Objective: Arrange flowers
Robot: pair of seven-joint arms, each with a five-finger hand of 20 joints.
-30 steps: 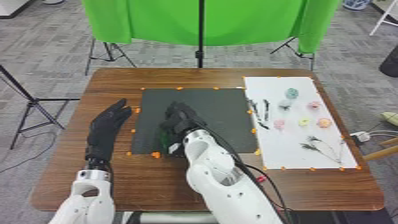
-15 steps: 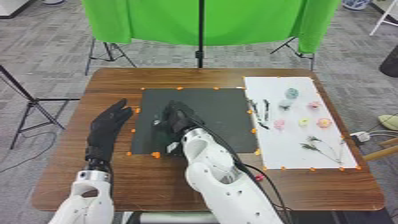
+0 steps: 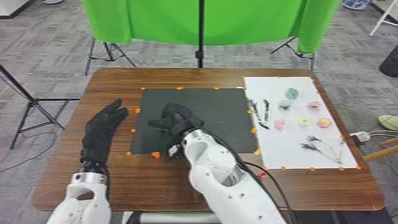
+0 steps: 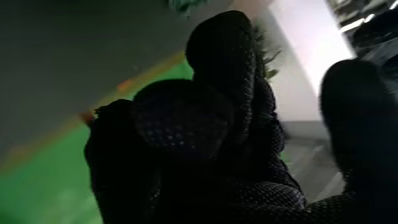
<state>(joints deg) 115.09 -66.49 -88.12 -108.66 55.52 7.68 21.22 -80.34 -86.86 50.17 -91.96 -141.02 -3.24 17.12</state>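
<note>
My left hand [image 3: 105, 122] is open over the wood left of the dark board [image 3: 222, 100]. Over that board's left-centre is my right hand [image 3: 180, 117], its thumb spread to the left. In the right wrist view my right hand [image 4: 235, 65] has its thumb apart from relaxed fingers, and a green tuft [image 4: 182, 5] shows against a dark surface. The white sheet [image 3: 266, 82] bears a teal flower [image 3: 291, 93], a grey-green one [image 3: 284, 104], pink ones [image 3: 314, 105], a yellow one [image 3: 304, 121], dark twigs [image 3: 265, 112] and thin-stemmed sprigs [image 3: 324, 150].
Orange markers [image 3: 155, 155] edge the board and sheet. A black cable [image 3: 275, 182] runs beside my right forearm over the brown table [image 3: 355, 192]. Beyond the far edge stand a black pole [image 3: 201, 30] and green cloth [image 3: 151, 22].
The right thumb has spread out to the left, and a green patch beside that hand one second ago is out of sight in the head view. My left hand has shifted slightly left and nearer.
</note>
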